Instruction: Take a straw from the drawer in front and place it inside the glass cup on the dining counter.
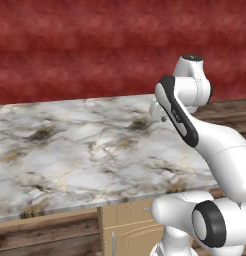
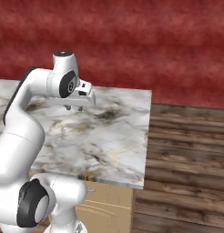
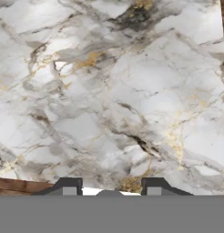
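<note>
A dark red wall (image 1: 70,45) is seen behind the marble dining counter (image 1: 70,150), with plank flooring (image 2: 186,164) off to the side. The claw (image 2: 73,108) is held well above the counter, fingers (image 3: 68,186) parted with nothing gripped between them. Tan cabinet fronts (image 2: 109,209) are tucked under the counter's near edge.

surface (image 1: 70,150): left end cut by frame edge in left base view; near-right corner hidden behind arm
gripper (image 2: 73,108): in left base view hidden behind wrist
fingers (image 3: 68,186): only tips visible in hand view, bottom cropped
cabinet front (image 2: 109,205): partly hidden by robot base; drawer or door, can't tell
</note>
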Controlling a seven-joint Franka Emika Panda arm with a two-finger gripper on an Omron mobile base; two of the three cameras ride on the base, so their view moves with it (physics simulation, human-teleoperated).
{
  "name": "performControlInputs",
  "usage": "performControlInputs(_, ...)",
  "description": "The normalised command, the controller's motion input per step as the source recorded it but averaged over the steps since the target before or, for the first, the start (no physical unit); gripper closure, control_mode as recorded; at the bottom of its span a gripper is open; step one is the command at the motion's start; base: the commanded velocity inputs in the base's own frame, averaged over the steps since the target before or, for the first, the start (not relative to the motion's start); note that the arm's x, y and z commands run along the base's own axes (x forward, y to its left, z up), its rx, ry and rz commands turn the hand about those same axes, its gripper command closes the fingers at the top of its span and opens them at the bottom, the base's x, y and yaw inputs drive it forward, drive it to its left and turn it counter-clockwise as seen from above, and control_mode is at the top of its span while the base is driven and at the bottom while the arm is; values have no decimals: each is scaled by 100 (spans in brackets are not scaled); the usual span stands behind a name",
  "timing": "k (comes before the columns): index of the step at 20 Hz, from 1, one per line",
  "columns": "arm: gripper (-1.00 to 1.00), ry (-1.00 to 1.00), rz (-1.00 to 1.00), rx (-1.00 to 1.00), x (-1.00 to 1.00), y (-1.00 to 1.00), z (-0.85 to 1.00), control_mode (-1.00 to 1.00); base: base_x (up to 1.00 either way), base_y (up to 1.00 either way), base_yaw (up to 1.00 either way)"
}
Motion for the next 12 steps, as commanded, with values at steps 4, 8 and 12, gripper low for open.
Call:
performControlInputs(4,-100,0,0,0,0,0,0,100,-13,0,0)
performControlInputs(8,-100,0,0,0,0,0,0,100,-57,0,0)
performControlInputs(12,-100,0,0,0,0,0,0,100,-59,-4,0)
